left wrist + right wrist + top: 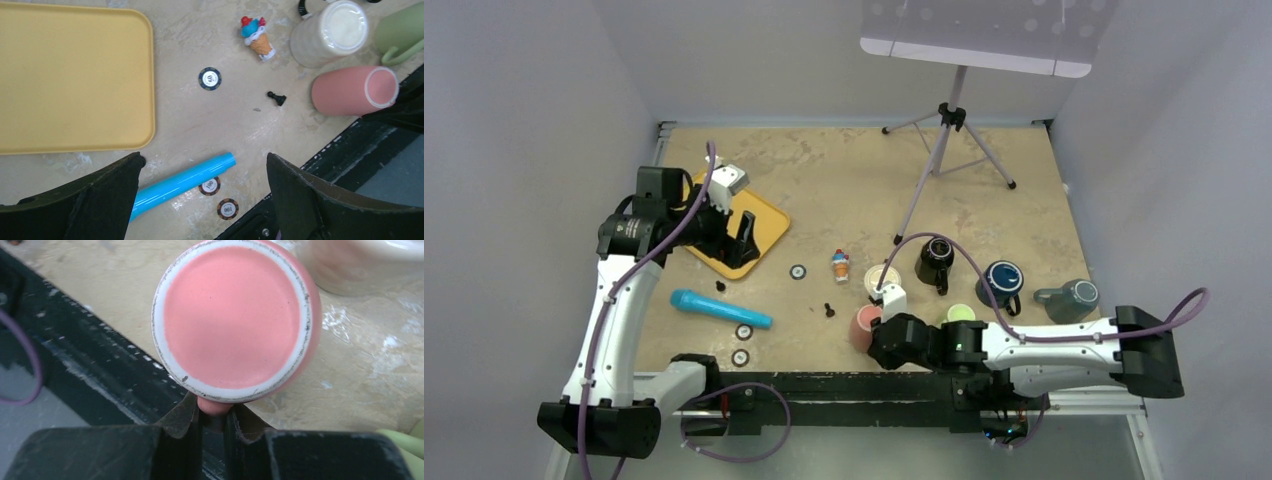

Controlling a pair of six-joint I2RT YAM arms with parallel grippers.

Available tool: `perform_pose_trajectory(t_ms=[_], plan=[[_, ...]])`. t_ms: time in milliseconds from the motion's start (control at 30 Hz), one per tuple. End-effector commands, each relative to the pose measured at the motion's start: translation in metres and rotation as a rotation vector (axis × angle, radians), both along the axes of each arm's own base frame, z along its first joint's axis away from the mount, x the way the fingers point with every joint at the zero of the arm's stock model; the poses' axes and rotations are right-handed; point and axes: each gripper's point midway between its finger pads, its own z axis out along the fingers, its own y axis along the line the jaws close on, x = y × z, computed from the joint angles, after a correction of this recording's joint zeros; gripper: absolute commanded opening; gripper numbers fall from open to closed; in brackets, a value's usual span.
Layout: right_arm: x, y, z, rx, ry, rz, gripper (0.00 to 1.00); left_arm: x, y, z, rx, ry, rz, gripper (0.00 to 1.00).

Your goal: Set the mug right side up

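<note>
Mugs (934, 258) number six and chips (797, 271) three; right gripper (212, 410) clamps the pink mug (232, 320) by its handle, left gripper (202, 160) gapes, holding nothing.

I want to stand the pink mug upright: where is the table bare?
Bare tabletop lies between the yellow plastic tray and the grey tripod. It is crowded around the pink ceramic mug, beside the cream mug and green mug.

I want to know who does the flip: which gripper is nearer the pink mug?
Right. The right gripper is shut on the handle of the pink mug. The left gripper hangs open well off to the mug's left, by the yellow tray.
</note>
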Motion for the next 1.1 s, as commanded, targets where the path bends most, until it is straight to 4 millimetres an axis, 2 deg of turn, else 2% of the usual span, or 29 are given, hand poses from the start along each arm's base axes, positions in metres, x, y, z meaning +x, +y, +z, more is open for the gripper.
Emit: perform_pose_trajectory(t_ms=[0, 133, 200, 300, 467, 567, 667, 767, 833, 933, 1067], plan=[[0.013, 0.057, 0.134, 0.432, -0.168, 0.092, 0.00, -0.021, -0.029, 0.045, -0.161, -0.015, -0.122, 0.97], [0.048, 0.051, 0.254, 0.793, -0.410, 0.103, 0.00, -0.046, -0.055, 0.093, -0.322, -0.025, -0.235, 0.97], [0.061, 0.046, 0.298, 0.921, -0.540, 0.115, 0.00, -0.055, -0.064, 0.120, -0.387, -0.072, -0.274, 0.98], [0.071, 0.051, 0.357, 1.037, -0.689, 0.156, 0.00, -0.061, -0.071, 0.151, -0.455, -0.151, -0.300, 1.00], [0.067, 0.064, 0.413, 1.157, -0.807, 0.273, 0.00, -0.066, -0.081, 0.186, -0.564, -0.209, -0.315, 1.00], [0.059, 0.074, 0.430, 1.206, -0.823, 0.344, 0.00, -0.056, -0.084, 0.187, -0.621, -0.137, -0.266, 0.99], [0.057, 0.089, 0.431, 1.222, -0.798, 0.402, 0.00, -0.052, -0.090, 0.189, -0.690, -0.054, -0.274, 0.95], [0.057, 0.099, 0.427, 1.234, -0.770, 0.428, 0.00, -0.055, -0.095, 0.203, -0.743, -0.070, -0.316, 0.90], [0.059, 0.103, 0.423, 1.231, -0.751, 0.432, 0.00, -0.057, -0.095, 0.212, -0.747, -0.128, -0.334, 0.84], [0.062, 0.106, 0.420, 1.229, -0.751, 0.432, 0.00, -0.064, -0.095, 0.217, -0.741, -0.180, -0.356, 0.69], [0.063, 0.117, 0.417, 1.236, -0.712, 0.471, 0.00, -0.069, -0.100, 0.214, -0.787, -0.101, -0.398, 0.55]])
